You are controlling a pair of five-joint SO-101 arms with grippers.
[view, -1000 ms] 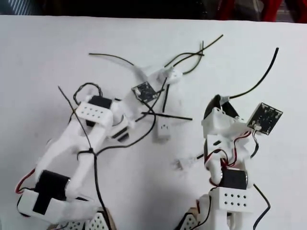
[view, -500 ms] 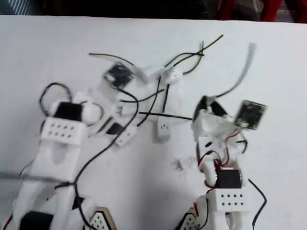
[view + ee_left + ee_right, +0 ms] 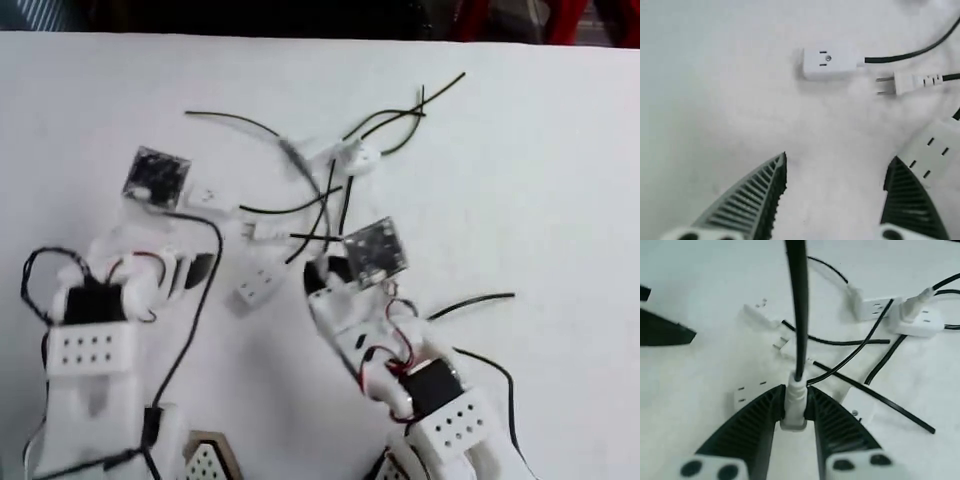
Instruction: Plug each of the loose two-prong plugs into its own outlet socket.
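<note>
One plug sits clamped in the right jaws; nearest socket lies just left, mid-frame; left jaws stand open.

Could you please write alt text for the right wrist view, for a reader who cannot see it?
The right gripper is shut on a white plug, its black cord leading away from the gripper. Beyond it, white outlet sockets and loose black cords lie on the white table.

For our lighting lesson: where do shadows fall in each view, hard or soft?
High view: soft grey shadow beside the long socket. Left wrist view: faint shadow edging the single socket. Right wrist view: soft shade under the far socket.
</note>
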